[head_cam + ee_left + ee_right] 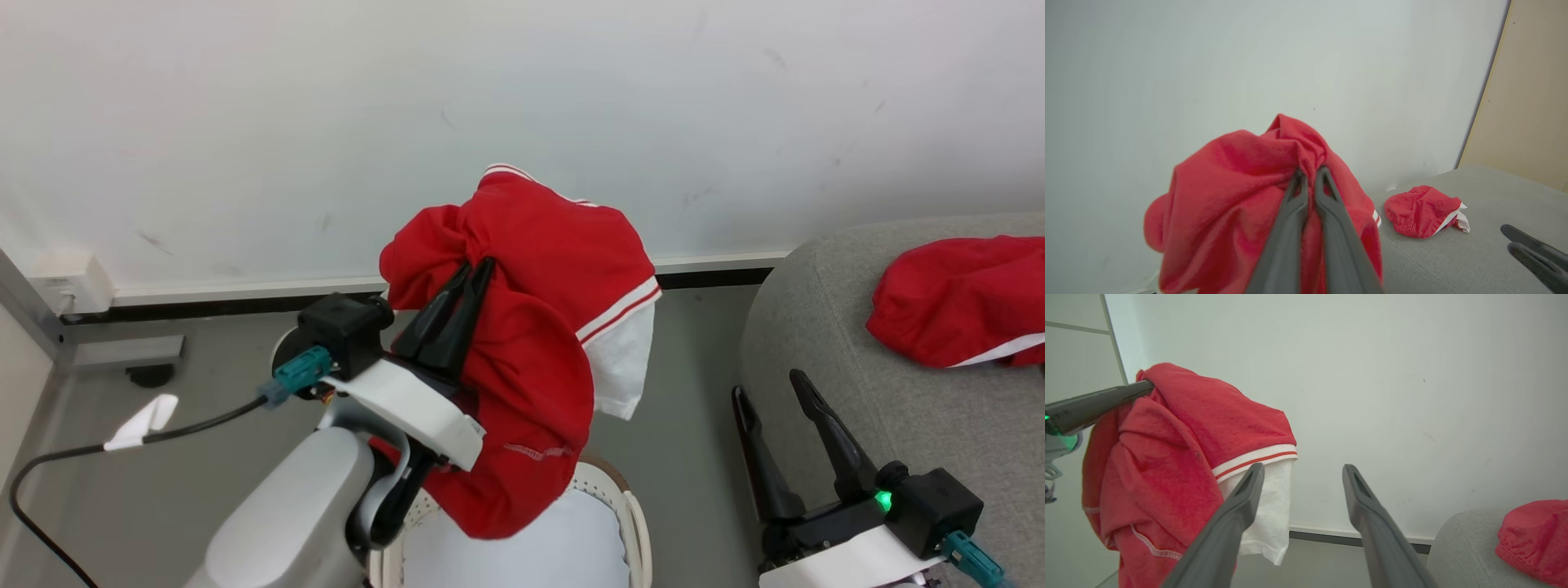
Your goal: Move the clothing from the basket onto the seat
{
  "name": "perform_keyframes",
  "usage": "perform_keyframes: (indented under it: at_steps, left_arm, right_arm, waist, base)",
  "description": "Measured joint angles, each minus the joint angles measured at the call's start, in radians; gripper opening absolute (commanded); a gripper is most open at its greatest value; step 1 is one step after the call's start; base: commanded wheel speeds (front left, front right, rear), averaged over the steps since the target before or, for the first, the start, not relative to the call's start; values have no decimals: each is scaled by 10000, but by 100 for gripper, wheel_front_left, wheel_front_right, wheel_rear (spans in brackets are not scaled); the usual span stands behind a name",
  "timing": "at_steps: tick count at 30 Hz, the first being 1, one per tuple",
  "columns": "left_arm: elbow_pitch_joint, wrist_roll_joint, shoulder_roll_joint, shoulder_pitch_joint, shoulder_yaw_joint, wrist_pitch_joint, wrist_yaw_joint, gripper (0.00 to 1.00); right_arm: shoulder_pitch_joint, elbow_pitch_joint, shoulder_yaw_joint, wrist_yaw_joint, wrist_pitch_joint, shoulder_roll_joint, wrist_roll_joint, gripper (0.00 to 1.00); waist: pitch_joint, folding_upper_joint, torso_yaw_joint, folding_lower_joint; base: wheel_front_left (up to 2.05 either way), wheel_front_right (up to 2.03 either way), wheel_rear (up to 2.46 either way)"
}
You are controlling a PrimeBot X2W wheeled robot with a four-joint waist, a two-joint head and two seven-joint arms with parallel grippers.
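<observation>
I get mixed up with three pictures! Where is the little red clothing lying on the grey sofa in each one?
Head view: the red garment lies at the far right, halfway down, cut by the edge.
Left wrist view: the red garment sits right of the middle, low down.
Right wrist view: the red garment is in the bottom right corner, cut by the edge.
Shared landmark: the grey sofa it lies on.

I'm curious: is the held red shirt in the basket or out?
Out. The left gripper, shut on the red shirt, holds it up above the basket.
</observation>
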Motion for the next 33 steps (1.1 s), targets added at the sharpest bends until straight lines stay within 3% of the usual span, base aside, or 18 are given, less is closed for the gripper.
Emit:
perform_keyframes:
  at_steps: [9, 20, 33]
  left_arm:
    - [-539, -6, 102, 129, -50, 165, 140, 0]
    - [-757, -15, -190, 134, -491, 257, 46, 0]
    - [-846, 75, -677, 361, -1480, 477, -238, 0]
  right_arm:
    - [-47, 6, 466, 0, 0, -155, 4, 100]
    - [-1153, 834, 2615, 0, 0, -686, 228, 100]
    - [-2689, 2360, 4717, 0, 0, -1043, 1567, 100]
  waist:
    - [68, 0, 45, 1]
    - [47, 0, 422, 1]
    - [-42, 0, 1385, 1]
  base:
    - [0, 0, 0]
    - [0, 0, 0]
    - [0, 0, 0]
